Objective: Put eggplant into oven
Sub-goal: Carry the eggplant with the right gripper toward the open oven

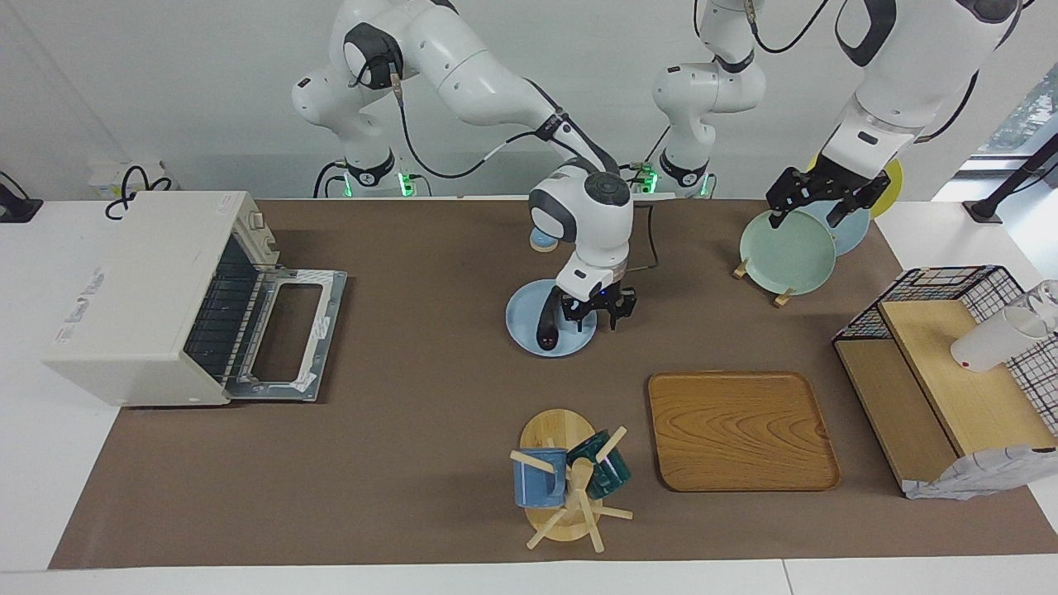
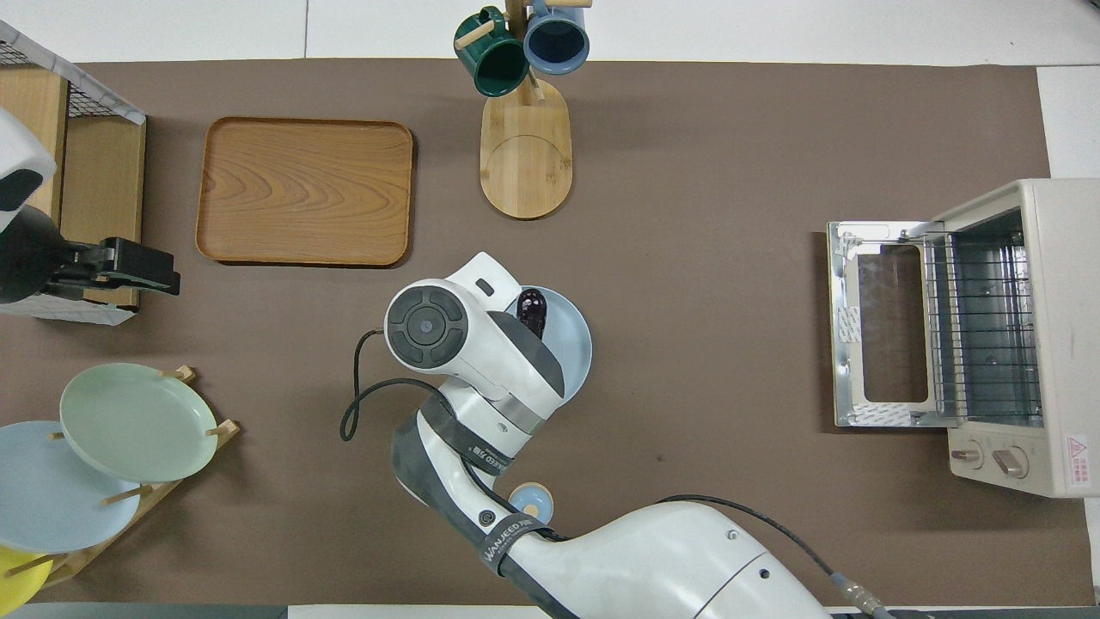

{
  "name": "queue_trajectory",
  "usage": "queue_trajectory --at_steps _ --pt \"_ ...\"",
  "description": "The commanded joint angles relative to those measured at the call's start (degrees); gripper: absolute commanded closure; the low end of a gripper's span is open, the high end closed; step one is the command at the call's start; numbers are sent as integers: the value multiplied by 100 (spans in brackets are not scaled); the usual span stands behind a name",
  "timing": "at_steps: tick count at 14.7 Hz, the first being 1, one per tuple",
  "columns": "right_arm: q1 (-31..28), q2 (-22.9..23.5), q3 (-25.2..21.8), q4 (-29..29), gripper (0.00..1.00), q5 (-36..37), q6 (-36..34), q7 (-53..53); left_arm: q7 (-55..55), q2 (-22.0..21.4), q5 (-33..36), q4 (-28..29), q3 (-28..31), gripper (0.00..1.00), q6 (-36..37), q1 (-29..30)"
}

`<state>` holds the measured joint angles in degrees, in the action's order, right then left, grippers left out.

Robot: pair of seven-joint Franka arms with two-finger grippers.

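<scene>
Eggplant (image 1: 549,324): one
Toaster oven (image 1: 157,297): one
Robot arms: two
Plates: four, namely the blue plate (image 1: 529,318) under the eggplant, plus a green (image 1: 787,252), a blue (image 2: 43,503) and a yellow (image 2: 13,578) on the rack
Mugs: two, blue (image 1: 539,478) and dark green (image 1: 605,467)
Wooden tray (image 1: 740,430): one
Mug tree (image 1: 570,496): one

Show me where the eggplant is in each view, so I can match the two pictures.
Facing view: the eggplant lies on the light blue plate at mid-table, beside the right gripper.
Overhead view: only its end shows on the same plate; the right arm covers the rest.
Shared landmark: the oven, door open, at the right arm's end of the table.
</scene>
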<state>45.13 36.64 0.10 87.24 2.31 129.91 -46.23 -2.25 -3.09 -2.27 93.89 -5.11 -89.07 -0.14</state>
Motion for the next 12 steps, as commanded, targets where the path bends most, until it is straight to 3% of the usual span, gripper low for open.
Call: queue_trajectory --at_steps 1,2,3,9,12 --pt "31 -297 -1 373 75 94 53 -106 120 54 122 -117 -157 0 65 155" --pt "39 -306 -1 399 97 103 43 -106 120 63 122 -99 -149 0 65 137" --pt "92 -306 -1 364 100 103 -61 -106 111 81 122 -56 -148 0 47 137" --pt "49 -332 -10 -417 100 1025 -1782 471 111 186 148 -55 -122 0 -15 58" --pt "-223 -806 -62 -199 100 1227 -2433 1044 102 326 166 -448 -113 0 406 6"
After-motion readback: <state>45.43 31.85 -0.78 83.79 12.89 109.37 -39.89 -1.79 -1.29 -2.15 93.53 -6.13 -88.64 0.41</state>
